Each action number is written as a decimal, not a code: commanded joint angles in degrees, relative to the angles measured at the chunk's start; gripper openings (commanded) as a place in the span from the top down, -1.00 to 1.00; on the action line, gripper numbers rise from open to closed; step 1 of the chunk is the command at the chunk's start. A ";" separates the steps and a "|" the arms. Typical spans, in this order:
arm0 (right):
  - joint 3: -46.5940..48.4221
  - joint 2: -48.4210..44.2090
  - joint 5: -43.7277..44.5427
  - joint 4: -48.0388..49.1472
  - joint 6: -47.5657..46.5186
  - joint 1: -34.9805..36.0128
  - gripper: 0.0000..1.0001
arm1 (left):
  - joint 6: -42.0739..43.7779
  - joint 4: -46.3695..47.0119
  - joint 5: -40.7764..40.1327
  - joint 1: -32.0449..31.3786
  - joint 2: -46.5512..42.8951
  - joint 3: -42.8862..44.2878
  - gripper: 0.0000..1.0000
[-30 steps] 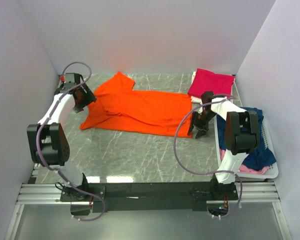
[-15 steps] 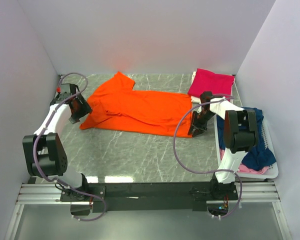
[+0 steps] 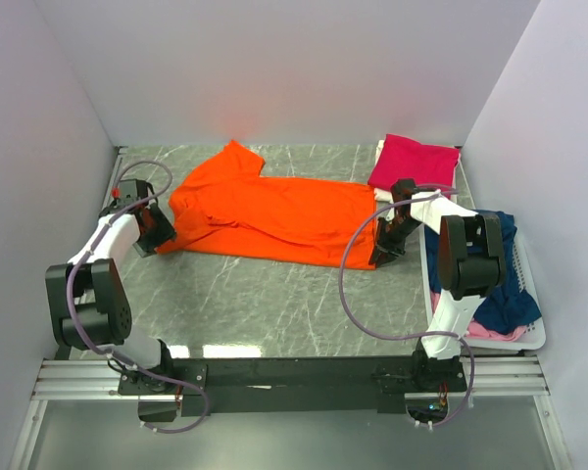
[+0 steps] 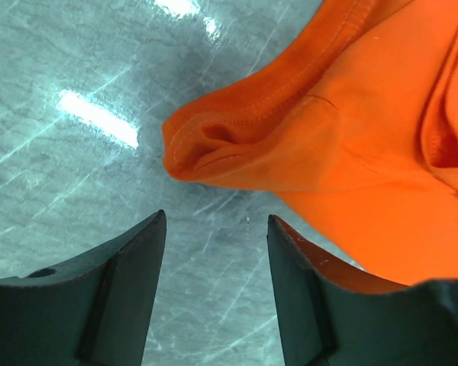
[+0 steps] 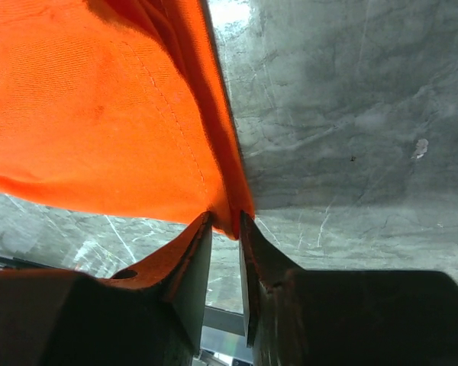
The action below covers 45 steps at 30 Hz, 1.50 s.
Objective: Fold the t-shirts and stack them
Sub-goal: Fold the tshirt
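Note:
The bright orange t-shirt [image 3: 274,215] lies spread across the back of the marble table [image 3: 274,304], collar end to the left. My left gripper [image 3: 155,233] is low at its near left corner. In the left wrist view the left gripper [image 4: 214,221] is open over bare table, and the rolled orange sleeve edge [image 4: 214,149] lies just ahead of the tips. My right gripper [image 3: 384,250] is at the shirt's near right corner. Seen from the right wrist, the right gripper [image 5: 225,221] is shut on the orange hem corner [image 5: 230,213].
A folded magenta-pink t-shirt [image 3: 412,162] sits at the back right on something white. A white plastic basket [image 3: 534,338] at the right edge holds a navy blue tee [image 3: 500,284] and a pale pink one [image 3: 485,331]. Walls close in the table on three sides.
The left gripper came nearer and lower, to the shirt's left corner, and its jaws narrowed a little. The right gripper's jaws closed on the hem corner.

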 commanded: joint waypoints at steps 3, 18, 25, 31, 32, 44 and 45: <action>-0.04 0.05 0.44 0.62 0.16 0.65 0.45 | 2.57 3.09 -2.45 0.30 1.96 -0.95 -0.17; -0.04 0.14 0.71 0.26 0.42 1.00 0.57 | 5.12 8.62 -3.60 1.96 7.06 -1.13 0.03; 0.23 0.23 1.23 -0.17 0.25 1.00 0.61 | 5.03 11.00 -2.28 2.05 10.31 -0.43 0.24; 0.23 0.40 1.06 -0.09 0.16 1.00 0.84 | 5.21 11.00 -2.63 2.05 11.55 -0.08 0.66; 0.23 0.49 1.15 -0.09 0.24 0.91 0.94 | 5.47 10.91 -2.80 2.14 11.63 -0.08 0.73; 0.49 -1.44 4.48 -2.37 -0.81 1.00 1.00 | 8.64 3.80 -7.28 3.11 8.39 2.56 0.99; 0.58 -1.61 5.09 -2.89 -0.98 1.00 1.00 | 8.90 3.18 -7.11 3.46 7.51 2.65 0.99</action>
